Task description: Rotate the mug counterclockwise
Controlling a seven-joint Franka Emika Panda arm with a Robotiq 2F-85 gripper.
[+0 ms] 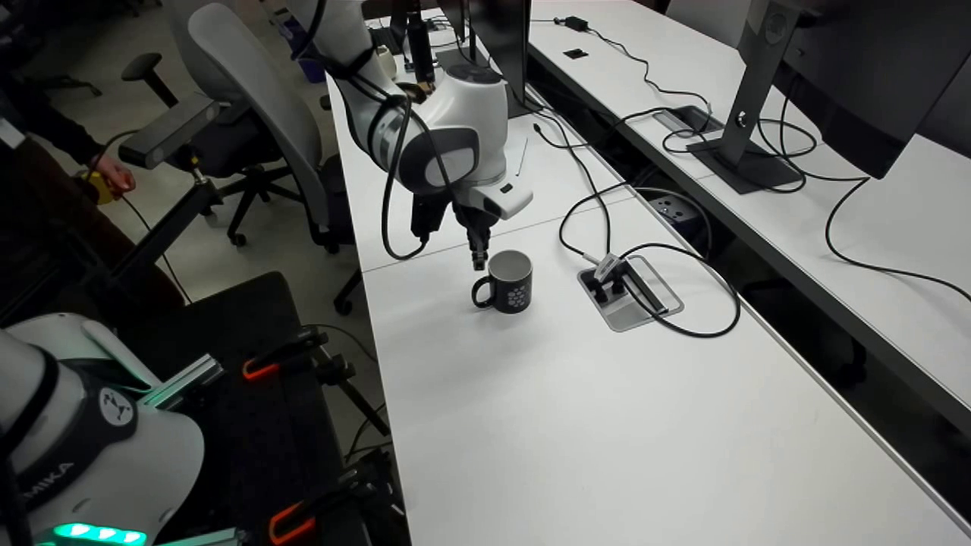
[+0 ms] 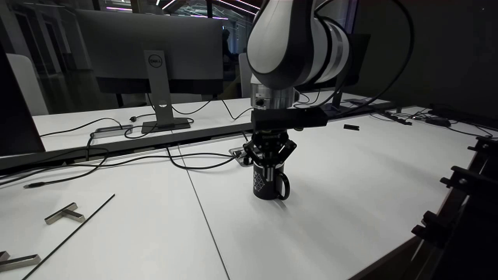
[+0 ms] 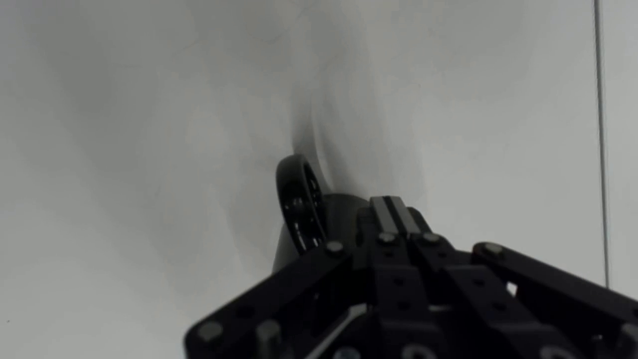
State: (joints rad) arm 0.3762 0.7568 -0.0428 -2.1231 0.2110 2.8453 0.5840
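The mug (image 1: 511,292) stands upright on the table (image 1: 485,425). Your gripper (image 3: 391,209) is just beside it, by the handle (image 3: 297,204), its fingers (image 3: 383,215) together, side by side; you can't tell whether they touch the mug. An exterior view shows you the mug's pale inside (image 1: 510,265), which the gripper largely covers in your wrist view; near the mug it also shows the socket box (image 1: 626,313), which your wrist view leaves out

- Mug (image 1: 511,294): glossy handle (image 3: 294,199), centre of the wrist view.
- Tabletop (image 2: 350,202): smooth, with a faint sheen.
- Arm (image 2: 270,42): smooth, plastic-looking shell; bare metal collar (image 2: 272,97), upper centre of an exterior view.
- Monitor (image 2: 186,50): matt, plastic-looking back, upper left there.
- T-shaped piece (image 2: 61,213): metal-looking, lower left.
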